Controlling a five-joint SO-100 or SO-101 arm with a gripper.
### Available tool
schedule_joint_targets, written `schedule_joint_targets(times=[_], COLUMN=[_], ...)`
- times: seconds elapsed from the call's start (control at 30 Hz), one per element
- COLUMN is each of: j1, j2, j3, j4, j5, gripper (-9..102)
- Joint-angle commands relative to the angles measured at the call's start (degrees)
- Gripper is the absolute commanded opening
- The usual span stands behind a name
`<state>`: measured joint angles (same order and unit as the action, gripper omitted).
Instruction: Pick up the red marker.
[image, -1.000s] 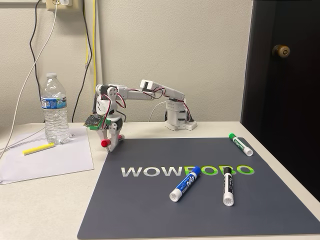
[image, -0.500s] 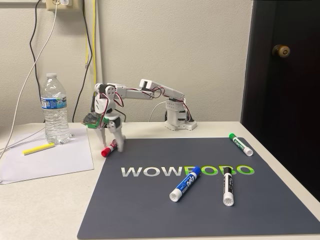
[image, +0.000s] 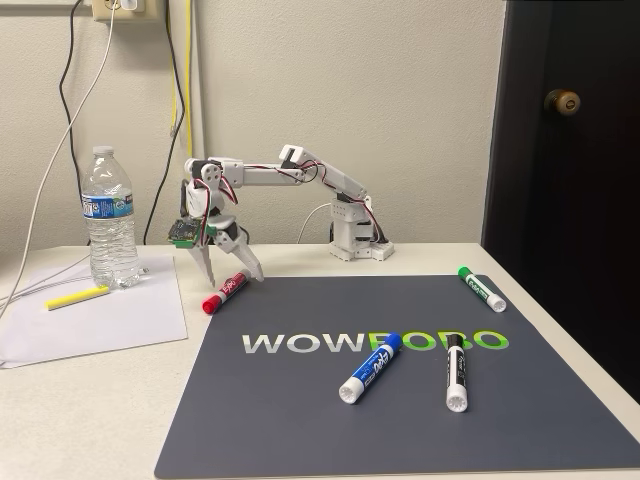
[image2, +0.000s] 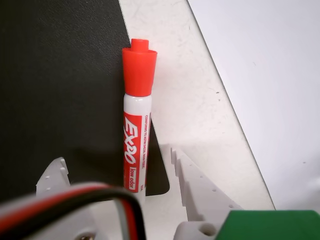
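Spread wide, the gripper (image: 228, 274) hangs just over the red marker (image: 226, 291), its two fingers (image2: 200, 192) either side of the barrel, not gripping. That marker lies across the mat's (image: 400, 420) corner.

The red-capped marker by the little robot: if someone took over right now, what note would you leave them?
Hand: open, empty, fingers straddling the marker's back end.
Red-capped white dry-erase marker: lying flat at the corner of the dark rubber mat, cap pointing away from the hand toward the sheet of white paper.
Done: nothing is gripped.
Left: close on the barrel and lift. The blue-capped marker and green-capped marker stay put.
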<state>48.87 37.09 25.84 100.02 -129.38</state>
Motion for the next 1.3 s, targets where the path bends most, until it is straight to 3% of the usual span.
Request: schedule_joint_targets(times=[0.0,0.3,1.27], j1=[0.3,-0.4,-1.8], j2=[0.4,-1.7,-2.3], j3=[-0.8,-0.9,-0.9], j4=[0.2,-0.9,-1.2], j5=[0.4,3.0,6.5], gripper=[47,28,5])
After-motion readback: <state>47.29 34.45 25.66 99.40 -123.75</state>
